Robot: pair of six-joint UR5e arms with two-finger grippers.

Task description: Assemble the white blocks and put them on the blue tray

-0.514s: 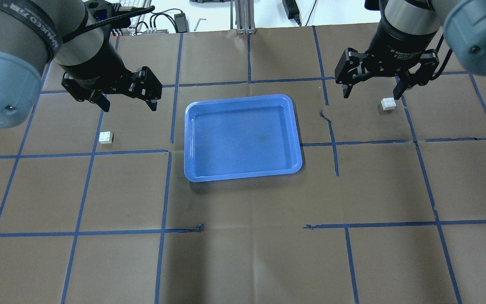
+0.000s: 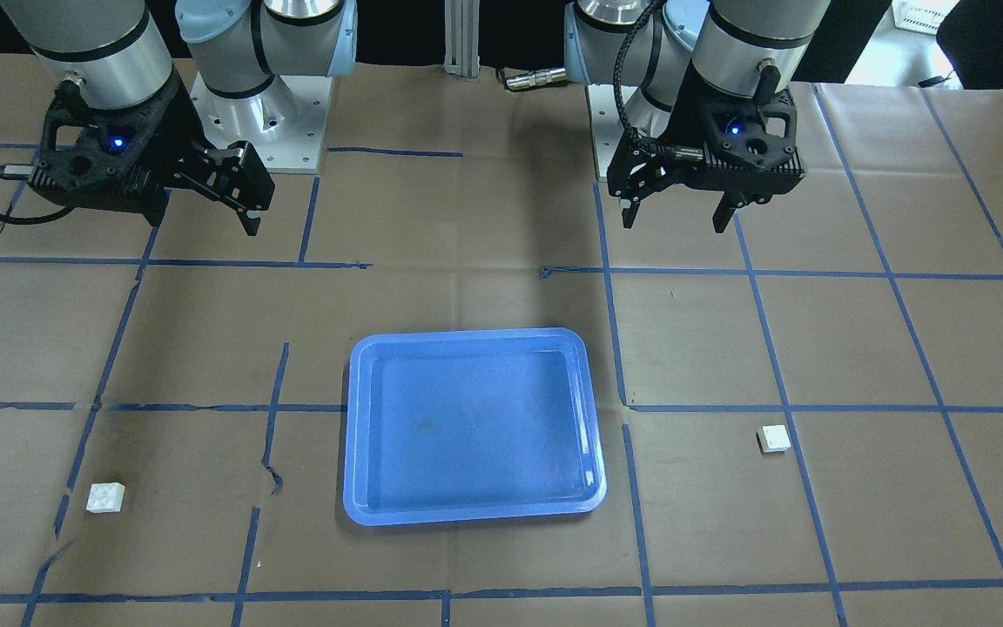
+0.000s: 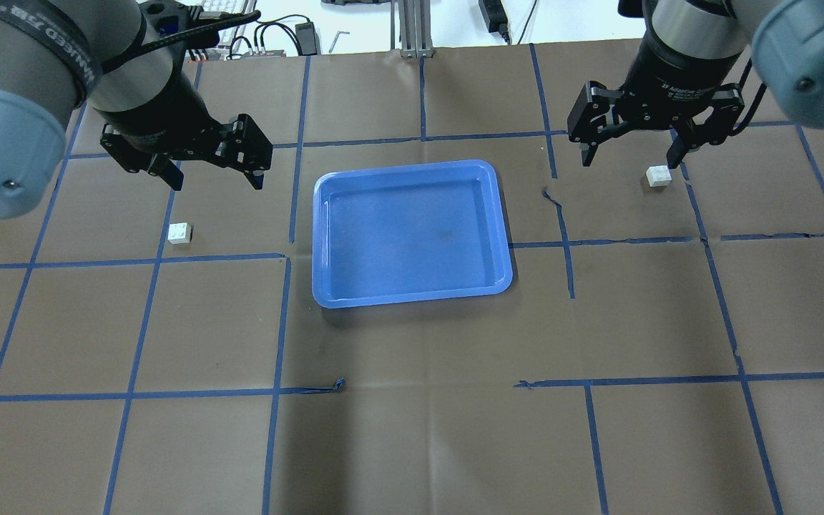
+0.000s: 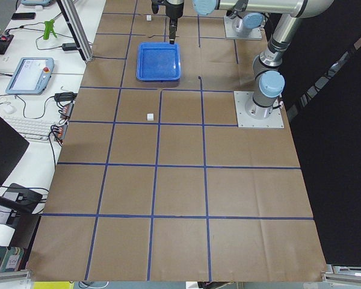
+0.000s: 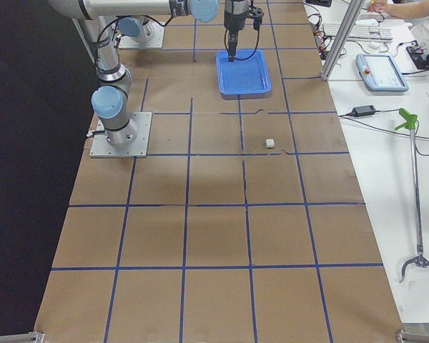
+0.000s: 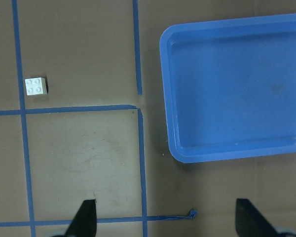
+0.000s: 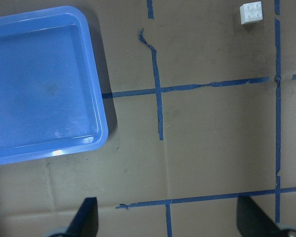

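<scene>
Status: nothing picked up yet, assembly not started.

- Left gripper (image 3: 217, 179): jaws spread wide, holding nothing, hanging above the table (image 3: 412, 443).
- Right gripper (image 3: 629, 159): same, wide open and empty.
- Blue tray (image 3: 412, 232): mid-table between the two arms, nothing in it.
- Left white block (image 3: 180, 233): studs up on the brown paper, well to the tray's left, just beside a blue tape line (image 3: 154, 286).
- Right white block (image 3: 659, 176): studs up, well to the tray's right. The two blocks are far apart with the tray between them.

The relation that matters is one block per arm, each on its own arm's side, so no reach-across is needed. In the left wrist view its block (image 6: 36, 86) sits far up and left of the line between the fingers. The left arm has to shift outward, away from the tray, before it descends.

The right wrist view mirrors this: the block (image 7: 251, 13) is in the top-right corner, outboard of the fingers. From overhead the right block looks almost under one finger. I'd put that down to camera angle, though gripper height is hard to judge here.

The blocks are square, so there is no long axis. Both sit only slightly turned from the tape grid, so little wrist rotation should be needed.

Judgement: the next step is to centre over a block and lower onto it.
</scene>
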